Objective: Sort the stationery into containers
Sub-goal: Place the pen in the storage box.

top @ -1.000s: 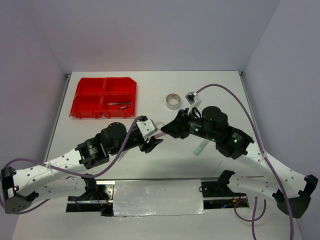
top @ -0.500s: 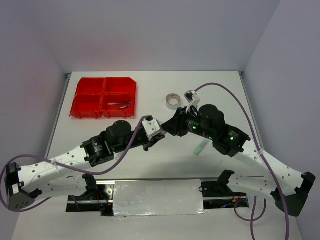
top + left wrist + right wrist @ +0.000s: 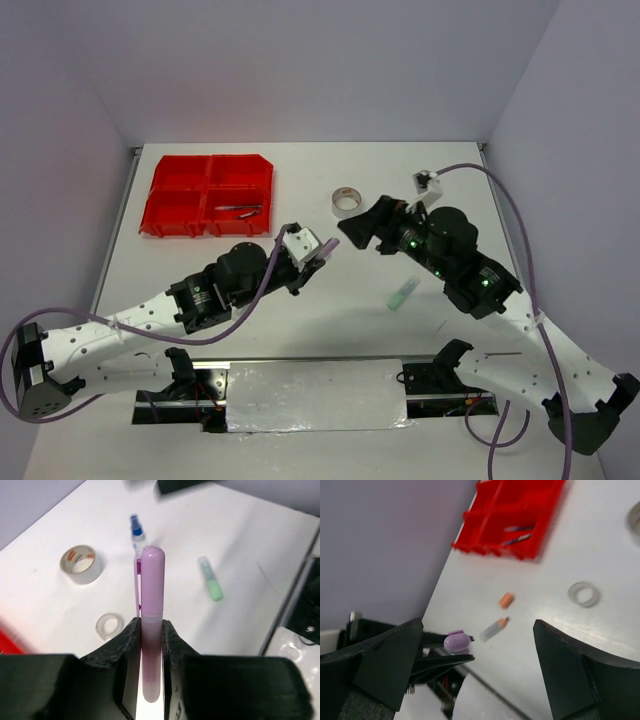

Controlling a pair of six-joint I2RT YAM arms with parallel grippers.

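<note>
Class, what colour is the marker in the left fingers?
Pale pink plastic marker; clearest in left wrist view.

A white table [image 3: 330, 190] stands boxed in by pale lilac-grey walls [image 3: 320, 70] along its far edge and both sides. At the table's near edge, centred, lies a crinkled silver sheet [image 3: 315, 395].

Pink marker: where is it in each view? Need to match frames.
Top external: pink marker at centre, in the left gripper.
Left wrist: pink marker at centre, upright.
Right wrist: pink marker lower left, cap only.
Shared landmark: red tray upper left in top external; red tray at top of right wrist.
</note>
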